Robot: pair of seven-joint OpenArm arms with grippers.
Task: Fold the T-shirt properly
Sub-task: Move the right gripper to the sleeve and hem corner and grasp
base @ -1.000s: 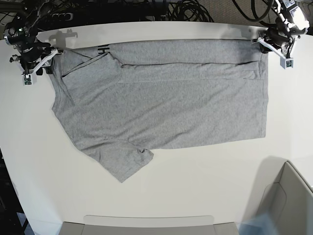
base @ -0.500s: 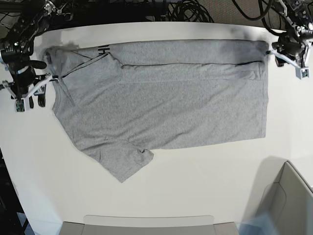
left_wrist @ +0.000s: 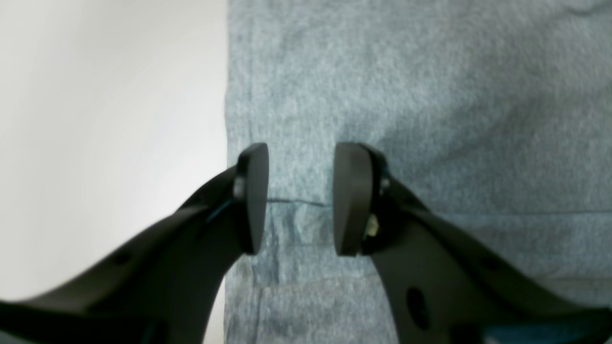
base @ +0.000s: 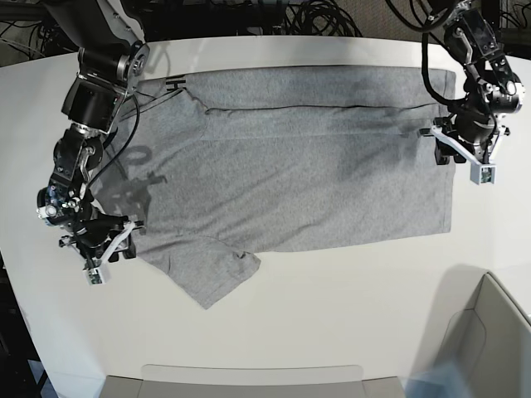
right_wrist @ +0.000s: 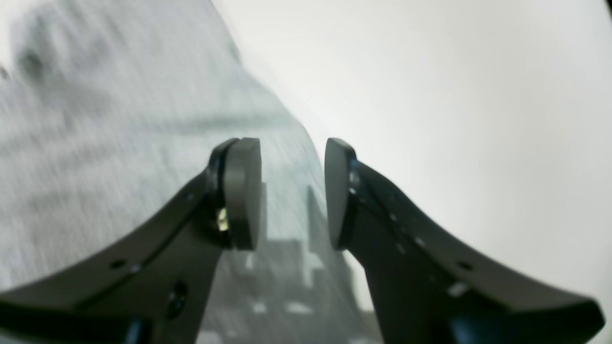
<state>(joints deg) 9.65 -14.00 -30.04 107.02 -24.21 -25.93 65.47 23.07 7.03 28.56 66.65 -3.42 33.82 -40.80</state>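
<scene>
The heather-grey T-shirt (base: 290, 182) lies flat on the white table (base: 332, 307), its far edge folded over with a bit of black lettering (base: 174, 83) showing. One sleeve (base: 211, 278) points toward the near side. My left gripper (base: 459, 159) hovers over the hem side, open, and in the left wrist view the left gripper (left_wrist: 299, 198) straddles cloth just inside the shirt's edge (left_wrist: 228, 119). My right gripper (base: 112, 249) is at the shirt's left side near the sleeve, open. In the blurred right wrist view the right gripper (right_wrist: 292, 200) hangs over the T-shirt (right_wrist: 119, 143) edge, holding nothing.
A grey bin (base: 489, 340) stands at the near right corner and a flat grey tray (base: 249, 381) lies along the near edge. Black cables (base: 315, 16) pile up behind the table. The right arm (base: 95, 91) reaches across the shirt's far left corner.
Both grippers have left the shirt's far corners and moved toward the near side along the shirt's two ends. The shirt itself has stayed put.
</scene>
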